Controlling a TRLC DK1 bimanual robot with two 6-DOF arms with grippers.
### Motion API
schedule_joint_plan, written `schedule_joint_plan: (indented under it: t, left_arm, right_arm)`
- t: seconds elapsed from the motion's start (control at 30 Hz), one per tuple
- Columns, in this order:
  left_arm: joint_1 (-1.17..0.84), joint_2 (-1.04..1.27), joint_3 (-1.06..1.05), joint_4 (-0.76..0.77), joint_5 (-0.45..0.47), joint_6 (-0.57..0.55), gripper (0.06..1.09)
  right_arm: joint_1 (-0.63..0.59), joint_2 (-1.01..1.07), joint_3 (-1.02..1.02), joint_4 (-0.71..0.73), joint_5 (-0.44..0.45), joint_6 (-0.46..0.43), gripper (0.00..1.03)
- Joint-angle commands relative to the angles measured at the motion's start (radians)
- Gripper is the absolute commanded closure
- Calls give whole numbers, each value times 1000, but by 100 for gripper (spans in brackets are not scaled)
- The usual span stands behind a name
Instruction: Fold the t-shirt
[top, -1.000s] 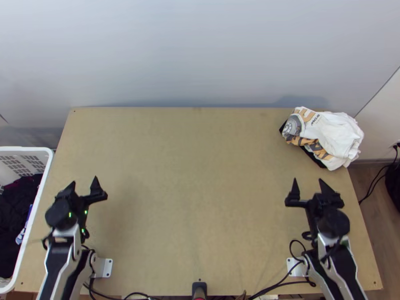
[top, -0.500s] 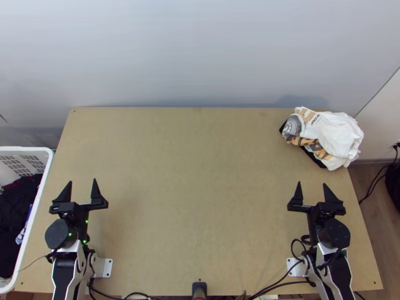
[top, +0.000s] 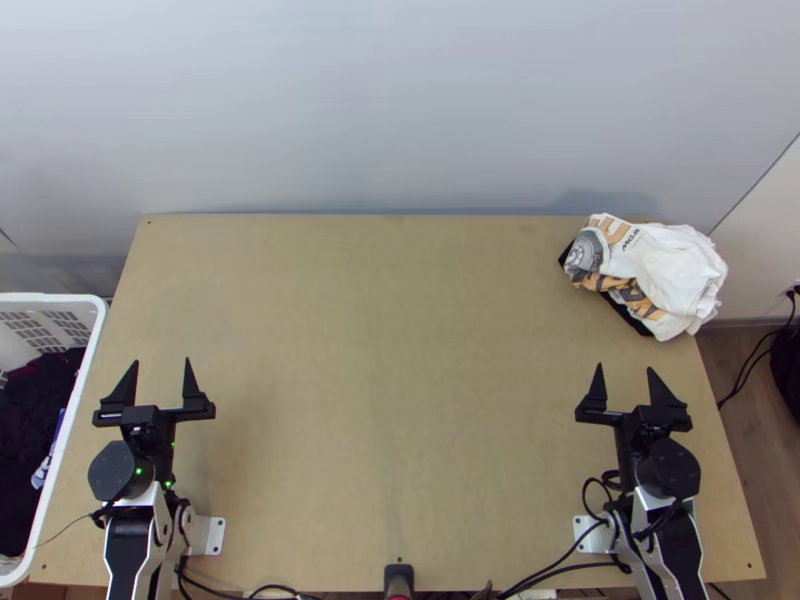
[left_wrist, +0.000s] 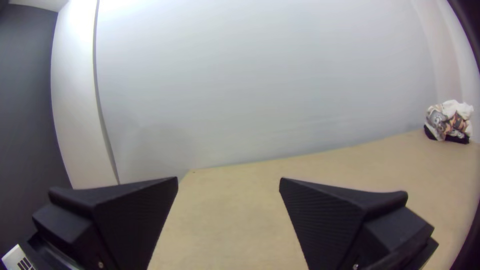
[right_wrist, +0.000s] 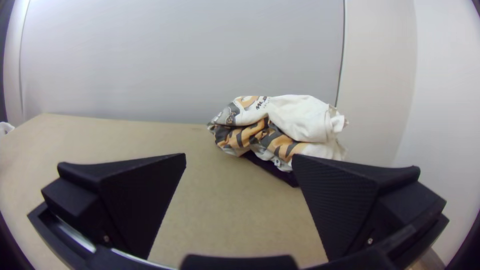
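At the near left of the bench (top: 390, 350), the left gripper (top: 161, 361) stands with its fingers spread, nothing between them, pointing toward the far edge. The right gripper (top: 625, 367), at the near right, is likewise open and unladen. A broad stretch of bare surface runs between them and on to the far edge, leaving room to move. Just outside the left edge is a white laundry basket (top: 50, 297) holding dark clothes (top: 30, 420). In the far right corner, the white t-shirt (top: 680, 265), printed orange and grey, lies bunched on a black cloth (top: 628, 315); it covers part of the bench's right edge. A pale wall (top: 400, 110) rises behind the far edge.
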Motion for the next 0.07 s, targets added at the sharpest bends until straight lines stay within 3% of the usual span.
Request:
schedule_joint_plan:
  t: [0.0, 0.03]
  left_arm:
    - [1, -2, -2, -4, -2, 8, 10]
    - [1, -2, -2, -4, -2, 8, 10]
  right_arm:
    - [0, -1, 0, 1, 0, 1, 4]
    - [0, -1, 0, 1, 0, 1, 4]
